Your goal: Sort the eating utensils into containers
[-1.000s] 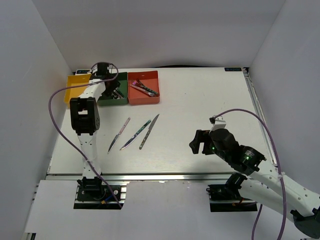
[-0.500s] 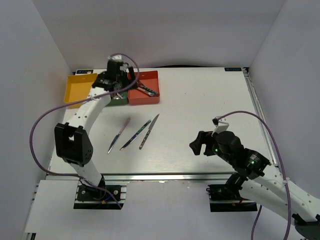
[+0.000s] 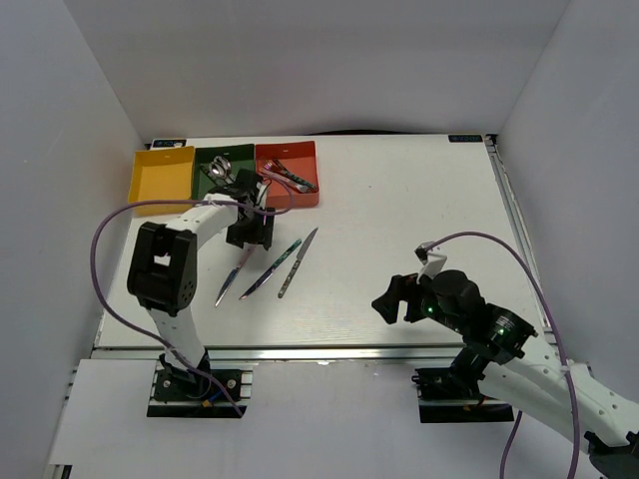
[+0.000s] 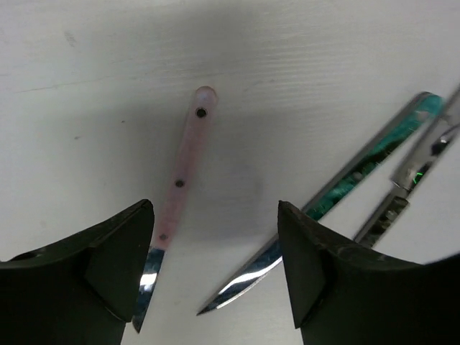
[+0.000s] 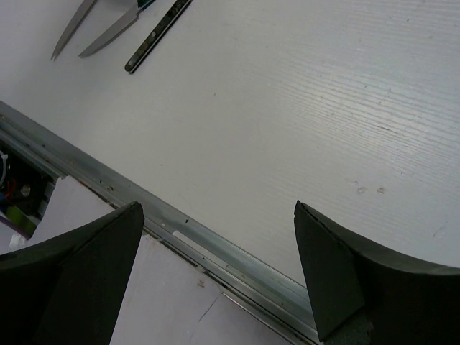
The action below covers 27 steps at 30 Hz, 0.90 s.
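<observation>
pink-handled slim metal knife (image 4: 180,181) is laid flat on white worktop (image 4: 86,72), axis far-right to near-left | left claw (image 4: 215,273) is held apart over it, knife off-centre | right claw (image 5: 215,280) is spread apart, well away right

Three knives (image 3: 270,269) flat, side by side, near bins (image 3: 206,158).

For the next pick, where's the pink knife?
Top view, left of centre: pink knife is leftmost of three on the table, handle under the open left tool.
</observation>
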Available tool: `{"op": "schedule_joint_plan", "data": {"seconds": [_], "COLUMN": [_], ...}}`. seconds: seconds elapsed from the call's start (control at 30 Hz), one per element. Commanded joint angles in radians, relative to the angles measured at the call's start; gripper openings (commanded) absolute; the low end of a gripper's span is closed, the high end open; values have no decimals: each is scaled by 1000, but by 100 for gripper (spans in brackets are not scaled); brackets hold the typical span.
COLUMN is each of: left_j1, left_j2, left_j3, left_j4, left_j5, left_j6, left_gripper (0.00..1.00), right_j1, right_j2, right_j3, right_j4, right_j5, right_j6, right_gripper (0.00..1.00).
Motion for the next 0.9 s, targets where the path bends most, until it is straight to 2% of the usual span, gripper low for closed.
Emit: {"op": "schedule_joint_plan", "data": {"seconds": [0.0,0.03,0.1,0.2,0.4,0.7,0.87], "left_j1": [2,4,13,25,20,20,20], "left_j2": [62,73,105,132,108,-58,-237], "left_j3": [-35,-41,-36,-47,-104,-181,-171], "left_j4": [28,43,47,56,50,39,20], "left_j5": [-9,-15,-29,-20,-58,-121,-170], "left_j6": [20,18,15,5,-8,-46,-148], "left_gripper": [77,76,66,57,26,0,0], "right_j1": [1,1,1,1,1,1,1], "right_j2": [-26,-32,-46,-57,-80,-101,-98], "right_j3": [-8,-11,-11,-5,3,4,4], "right_j4": [56,58,63,63,53,47,44], "right_j5": [-43,-43,-44,-50,-44,-54,-44], "right_j6": [-26,-28,-28,-31,-32,-28,-32], "right_gripper": [89,89,89,89,89,89,89]}}
